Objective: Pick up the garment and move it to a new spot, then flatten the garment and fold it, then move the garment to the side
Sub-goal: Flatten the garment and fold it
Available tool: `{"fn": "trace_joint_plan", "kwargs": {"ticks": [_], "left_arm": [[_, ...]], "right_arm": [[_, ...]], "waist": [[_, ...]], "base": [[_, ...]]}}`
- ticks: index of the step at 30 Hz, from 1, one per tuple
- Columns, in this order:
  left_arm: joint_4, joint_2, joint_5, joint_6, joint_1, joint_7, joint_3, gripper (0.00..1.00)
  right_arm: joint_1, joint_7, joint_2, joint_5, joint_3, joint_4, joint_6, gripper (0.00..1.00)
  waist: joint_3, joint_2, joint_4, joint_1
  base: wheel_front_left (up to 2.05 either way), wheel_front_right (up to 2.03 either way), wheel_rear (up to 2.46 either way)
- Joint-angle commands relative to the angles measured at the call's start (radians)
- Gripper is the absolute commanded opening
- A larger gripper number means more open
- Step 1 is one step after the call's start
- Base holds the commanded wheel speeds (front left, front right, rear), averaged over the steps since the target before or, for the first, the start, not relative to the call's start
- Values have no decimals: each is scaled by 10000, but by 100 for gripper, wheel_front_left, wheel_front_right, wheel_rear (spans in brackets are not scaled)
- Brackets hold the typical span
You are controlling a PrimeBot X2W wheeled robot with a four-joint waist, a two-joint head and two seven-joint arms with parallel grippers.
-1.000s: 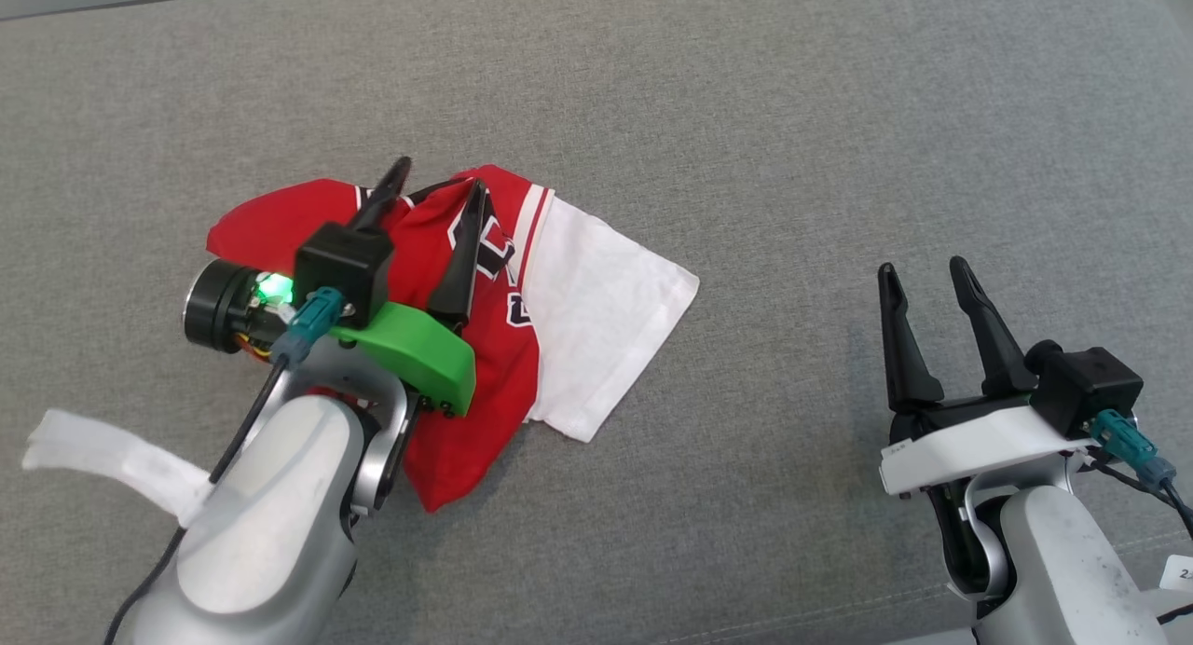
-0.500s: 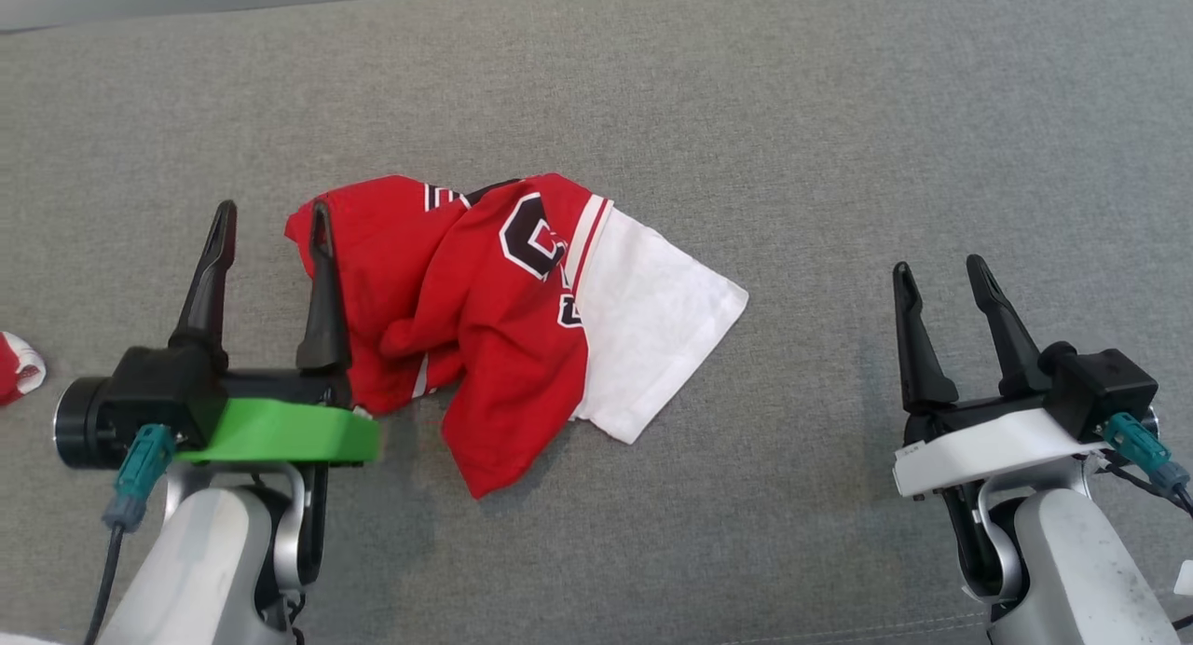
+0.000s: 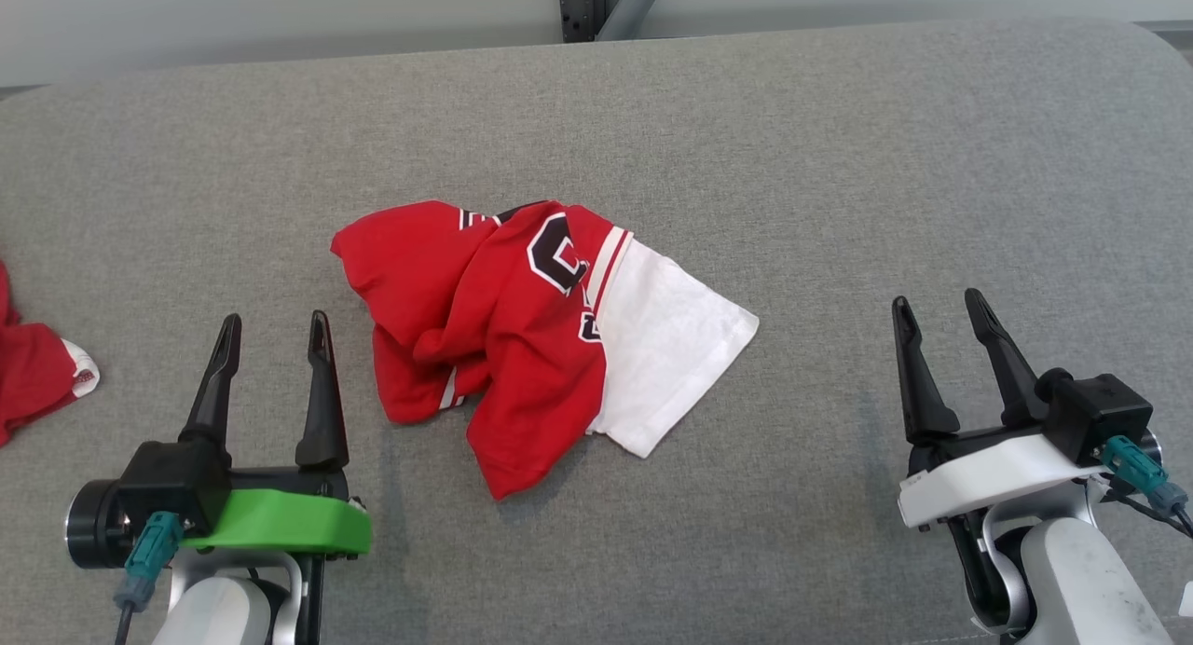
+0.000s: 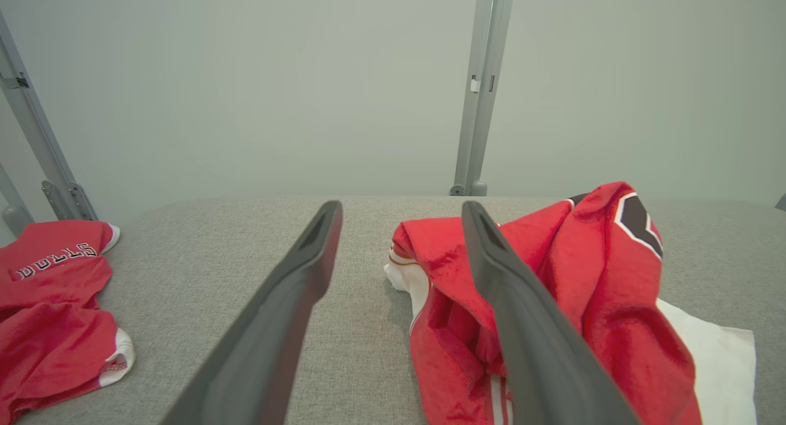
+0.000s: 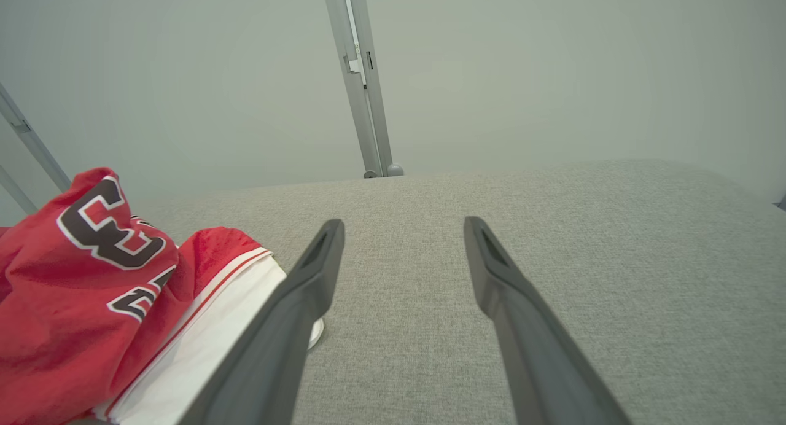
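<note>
The crumpled red-and-white jersey-style cloth garment [image 3: 522, 328] is lying bunched in the middle of the grey fabric-covered bench [image 3: 839, 160] — nothing is gripping it. The left claw [image 3: 275, 321] is hovering over the bench's near left part, fingers spread and empty; the right claw [image 3: 937, 300] is doing likewise at the bench's near right. The garment is looking light, limp and easily dragged, so I am judging its flat white corner the cleanest place to pinch

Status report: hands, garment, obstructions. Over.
Left hand open, empty, just left of garment. Right hand open, empty, well right. Garment crumpled, unfolded, on grey pad. Second red shirt far left, apart.
</note>
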State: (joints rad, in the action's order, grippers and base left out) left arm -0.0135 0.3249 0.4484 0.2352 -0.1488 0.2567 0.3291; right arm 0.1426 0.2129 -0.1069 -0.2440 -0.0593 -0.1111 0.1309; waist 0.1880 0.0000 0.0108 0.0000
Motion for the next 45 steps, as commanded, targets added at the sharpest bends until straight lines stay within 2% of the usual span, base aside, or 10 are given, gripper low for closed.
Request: {"fn": "trace_joint_plan", "kwargs": {"ticks": [1, 10, 20, 25, 32, 33, 34, 35, 40, 45], "left_arm": [[-66, -30, 100, -56, 162, 45, 16, 100], [-173, -106, 157, -202, 73, 46, 109, 100], [-1129, -585, 650, -1257, -477, -1018, 1224, 100], [-2043, -923, 987, -1613, -699, -1088, 1437, 100], [-3205, -1082, 1095, -1928, -1056, -958, 1533, 100], [-3311, -1105, 1149, -2003, -1112, -944, 1538, 48], [-3398, -1129, 1188, -2099, -1162, -910, 1559, 6], [-3471, -1136, 1219, -2166, -1199, -880, 1579, 0], [-3290, -969, 910, -2076, -1371, -510, 1567, 0], [-2019, -525, 426, -1656, -1541, -388, 1408, 0]], "right_arm": [[-179, -39, -52, -14, 9, 51, -5, 100], [-256, -149, -44, -24, -8, 149, -5, 100], [-123, -157, 23, -55, -143, 188, -5, 100], [-44, -125, 69, -82, -259, 132, -5, 100], [62, -86, 44, -124, -251, 68, -5, 100], [66, -82, 45, -125, -241, 63, -4, 100], [70, -96, 47, -124, -236, 55, -4, 100], [71, -86, 46, -125, -220, 45, -5, 100], [50, -60, 75, -133, -136, 2, -4, 100], [-48, -29, 102, -191, -39, -16, -4, 100]], "waist": [[-60, 0, 51, 0], [-137, 0, 44, 0], [119, 0, -139, 0], [264, 0, -303, 0], [386, 0, -447, 0], [398, 0, -452, 0], [405, 0, -457, 0], [411, 0, -458, 0], [393, 0, -413, 0], [331, 0, -274, 0]], "base": [[0, 0, 0], [0, 0, 0], [0, 0, 0], [0, 0, 0], [0, 0, 0], [0, 0, 0], [0, 0, 0], [0, 0, 0], [0, 0, 0], [0, 0, 0]]}}
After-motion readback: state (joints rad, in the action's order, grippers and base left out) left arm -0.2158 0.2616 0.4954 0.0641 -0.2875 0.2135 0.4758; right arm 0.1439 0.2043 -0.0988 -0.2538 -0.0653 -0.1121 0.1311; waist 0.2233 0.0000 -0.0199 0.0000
